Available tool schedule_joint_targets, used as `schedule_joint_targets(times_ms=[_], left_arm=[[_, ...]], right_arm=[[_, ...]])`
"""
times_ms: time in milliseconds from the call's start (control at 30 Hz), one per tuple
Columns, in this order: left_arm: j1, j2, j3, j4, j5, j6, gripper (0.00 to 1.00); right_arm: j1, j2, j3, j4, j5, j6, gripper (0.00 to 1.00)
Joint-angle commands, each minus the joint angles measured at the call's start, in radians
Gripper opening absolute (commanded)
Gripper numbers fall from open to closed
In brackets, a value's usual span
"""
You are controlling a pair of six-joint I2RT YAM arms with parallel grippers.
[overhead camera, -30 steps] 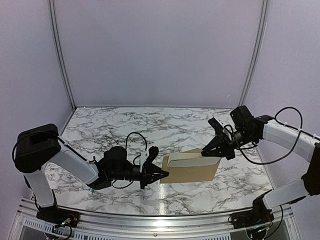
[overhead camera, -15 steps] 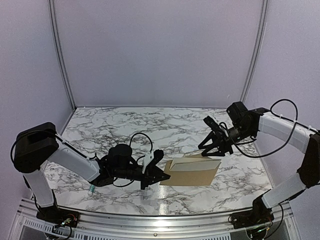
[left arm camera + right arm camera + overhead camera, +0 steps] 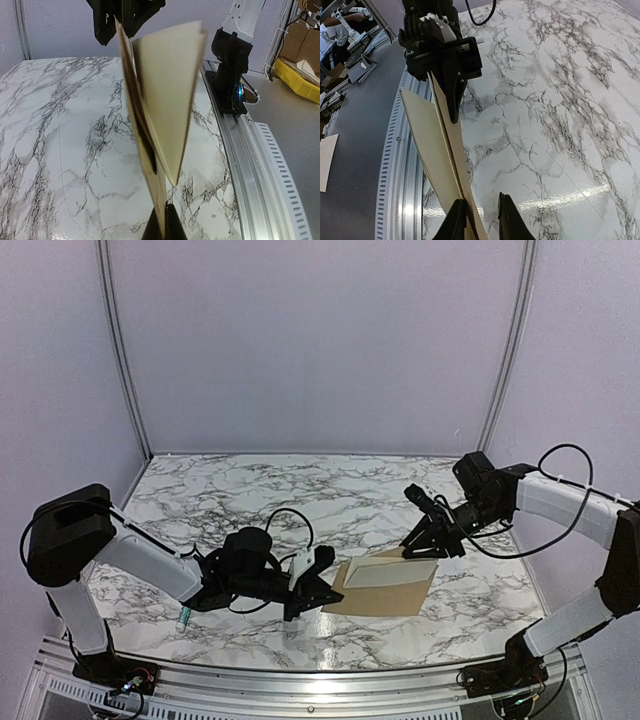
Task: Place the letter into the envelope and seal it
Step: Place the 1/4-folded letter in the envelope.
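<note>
The tan-brown envelope (image 3: 385,592) is held up over the marble between both arms, its paler flap (image 3: 390,571) open and raised. My left gripper (image 3: 328,596) is shut on the envelope's left edge. In the left wrist view the envelope (image 3: 160,165) stands edge-on out of that gripper (image 3: 164,216), with the flap (image 3: 170,90) spread to the right. My right gripper (image 3: 418,546) is at the envelope's far right corner. In the right wrist view it (image 3: 480,202) is open, with the envelope (image 3: 447,140) edge resting against its left finger. No bordered letter shows.
The marble table (image 3: 250,500) stretches behind and to the left. A metal rail (image 3: 300,680) runs along the near edge, also in the right wrist view (image 3: 395,175). The right arm's base (image 3: 230,75) stands by the rail in the left wrist view.
The envelope has come down slightly but is still held raised and tilted over the table. My left gripper has shifted right with it. My right gripper has moved left and stays at its far corner.
</note>
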Motion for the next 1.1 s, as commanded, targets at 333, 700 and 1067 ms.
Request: schedule_joint_targets(times_ms=[333, 700, 1067], left_arm=[[-0.01, -0.043, 0.054, -0.089, -0.035, 0.114, 0.0], [-0.017, -0.206, -0.043, -0.148, -0.278, 0.124, 0.49], [-0.031, -0.225, 0.063, -0.312, -0.264, -0.014, 0.32]], right_arm=[[0.038, 0.024, 0.01, -0.003, 0.033, -0.014, 0.15], [0.044, -0.026, 0.03, 0.058, 0.126, 0.049, 0.0], [0.105, -0.08, -0.026, 0.136, 0.213, 0.097, 0.0]])
